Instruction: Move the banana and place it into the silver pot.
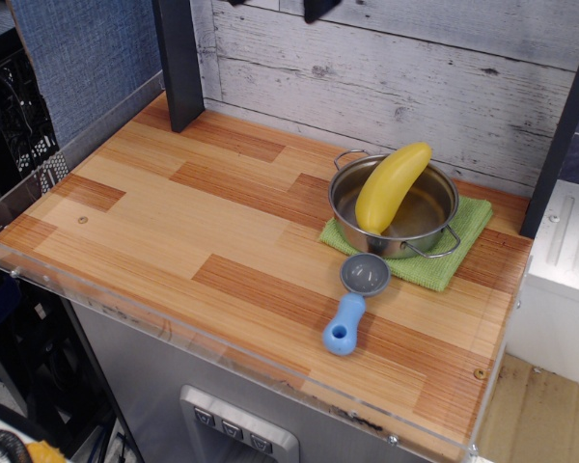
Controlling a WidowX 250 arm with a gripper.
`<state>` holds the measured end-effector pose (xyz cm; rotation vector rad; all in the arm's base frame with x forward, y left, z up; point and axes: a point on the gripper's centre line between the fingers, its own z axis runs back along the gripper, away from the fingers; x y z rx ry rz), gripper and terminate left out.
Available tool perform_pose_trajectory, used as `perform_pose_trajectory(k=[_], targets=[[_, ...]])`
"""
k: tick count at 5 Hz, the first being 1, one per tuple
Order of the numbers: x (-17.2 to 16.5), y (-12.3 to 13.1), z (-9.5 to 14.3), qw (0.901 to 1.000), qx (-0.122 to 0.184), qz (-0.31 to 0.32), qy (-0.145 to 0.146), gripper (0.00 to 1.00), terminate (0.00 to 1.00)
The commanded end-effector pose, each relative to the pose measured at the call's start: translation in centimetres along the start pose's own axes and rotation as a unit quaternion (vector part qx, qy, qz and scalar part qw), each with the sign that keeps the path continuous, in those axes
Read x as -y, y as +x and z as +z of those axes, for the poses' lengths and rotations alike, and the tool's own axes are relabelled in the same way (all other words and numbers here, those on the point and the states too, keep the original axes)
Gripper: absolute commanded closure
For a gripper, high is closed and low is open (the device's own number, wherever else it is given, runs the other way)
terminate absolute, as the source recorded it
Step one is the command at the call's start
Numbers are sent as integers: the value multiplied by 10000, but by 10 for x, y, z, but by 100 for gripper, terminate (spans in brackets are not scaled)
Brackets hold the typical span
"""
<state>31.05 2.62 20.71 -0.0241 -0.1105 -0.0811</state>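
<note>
The yellow banana (390, 187) lies in the silver pot (436, 228), its lower end on the pot's floor and its upper end leaning on the far rim. The pot stands on a green cloth (468, 224) at the back right of the wooden table. My gripper (278, 4) is high above the table at the top edge of the view, up and to the left of the pot. Only its two dark fingertips (318, 9) show. They are wide apart and hold nothing.
A small grey scoop with a blue handle (352, 303) lies just in front of the pot. A dark post (179, 63) stands at the back left. A white plank wall runs along the back. A clear plastic lip (174, 323) runs along the table's front edge.
</note>
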Motion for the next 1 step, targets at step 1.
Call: perform_pose_trajectory(k=[1], targets=[[-6,-1,18,9996,294,-13,37,0,100]])
